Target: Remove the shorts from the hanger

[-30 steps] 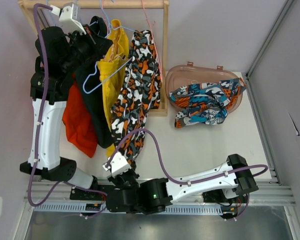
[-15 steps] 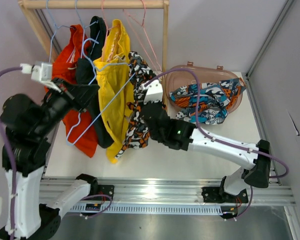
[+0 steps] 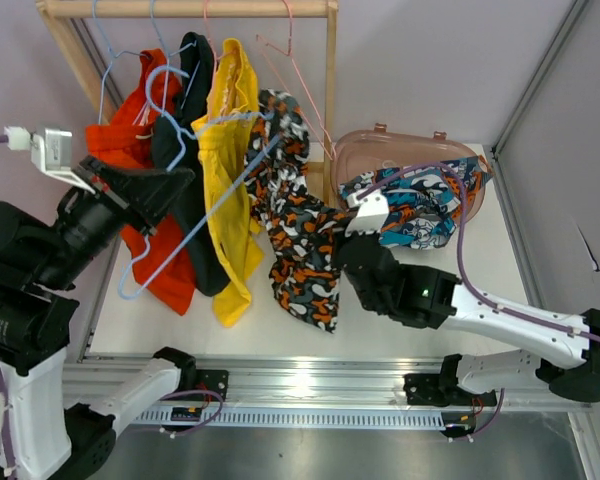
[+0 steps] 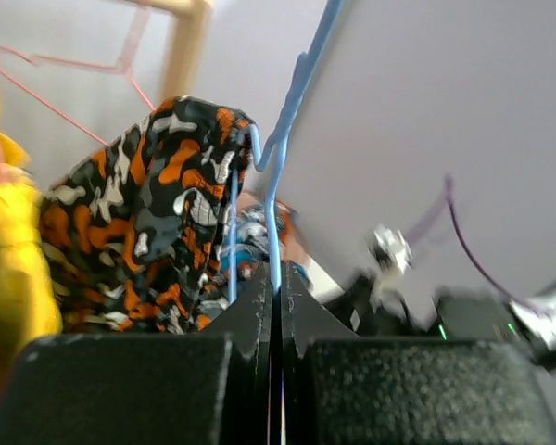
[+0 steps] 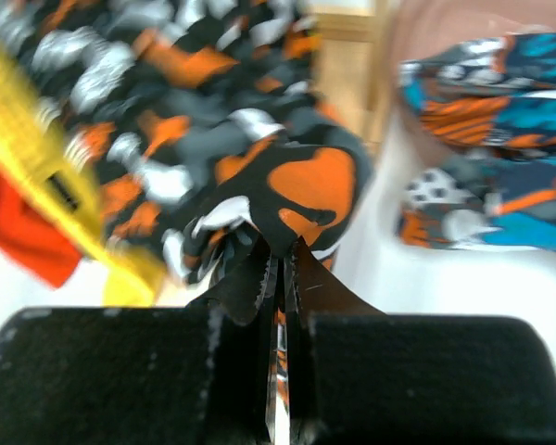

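The right tool (image 5: 277, 264) is seen clamped shut on a fold of the black-white-orange shorts (image 3: 298, 235), well above the worktop (image 3: 420, 290). These shorts are stretched from that grip up to the blue hanger (image 4: 271, 222), over whose far end their upper part is draped. The hanger's wire is pinched between the closed fingers of the left tool (image 4: 274, 287), which is held raised at the left. Beside it, the red shorts (image 3: 130, 125), black shorts (image 3: 202, 262) and yellow shorts (image 3: 225, 200) are hung from the wooden rack (image 3: 330, 80). At the right, the teal shorts (image 3: 420, 205) are laid in a brown tub (image 3: 380, 145).
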Tool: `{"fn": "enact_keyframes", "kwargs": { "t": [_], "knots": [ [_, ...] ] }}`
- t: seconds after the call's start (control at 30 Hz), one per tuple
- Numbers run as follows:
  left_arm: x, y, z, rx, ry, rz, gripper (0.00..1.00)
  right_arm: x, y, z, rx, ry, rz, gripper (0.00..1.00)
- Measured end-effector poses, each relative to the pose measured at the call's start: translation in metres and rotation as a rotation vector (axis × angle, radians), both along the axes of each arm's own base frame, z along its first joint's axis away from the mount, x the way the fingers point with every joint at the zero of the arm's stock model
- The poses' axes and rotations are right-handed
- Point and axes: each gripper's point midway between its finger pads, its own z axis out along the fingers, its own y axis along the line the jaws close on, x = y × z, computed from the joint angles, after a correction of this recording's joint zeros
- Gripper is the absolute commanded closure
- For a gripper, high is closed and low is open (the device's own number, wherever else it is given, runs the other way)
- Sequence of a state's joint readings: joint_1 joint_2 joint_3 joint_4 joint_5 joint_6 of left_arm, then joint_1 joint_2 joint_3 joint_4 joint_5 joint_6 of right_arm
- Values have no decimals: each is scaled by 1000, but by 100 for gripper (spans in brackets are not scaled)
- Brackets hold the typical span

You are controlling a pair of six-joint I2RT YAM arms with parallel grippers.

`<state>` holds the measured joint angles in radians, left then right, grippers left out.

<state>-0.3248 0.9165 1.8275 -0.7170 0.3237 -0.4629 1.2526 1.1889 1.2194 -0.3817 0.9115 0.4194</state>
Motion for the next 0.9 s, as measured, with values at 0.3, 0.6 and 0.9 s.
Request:
{"fn": "enact_keyframes", "kwargs": {
  "t": [0.3,0.6,0.9],
  "knots": [
    [-2,-23,-187,126,375,-127,100,52,-59,86,47,-106,-151,100],
    [-80,-40,-274,215,583,-402,100,94,-125,137,39,-196,-293,100],
    [-134,-40,-190,141,381,-617,100,147,-192,140,-16,-177,-414,100]
  ]
}}
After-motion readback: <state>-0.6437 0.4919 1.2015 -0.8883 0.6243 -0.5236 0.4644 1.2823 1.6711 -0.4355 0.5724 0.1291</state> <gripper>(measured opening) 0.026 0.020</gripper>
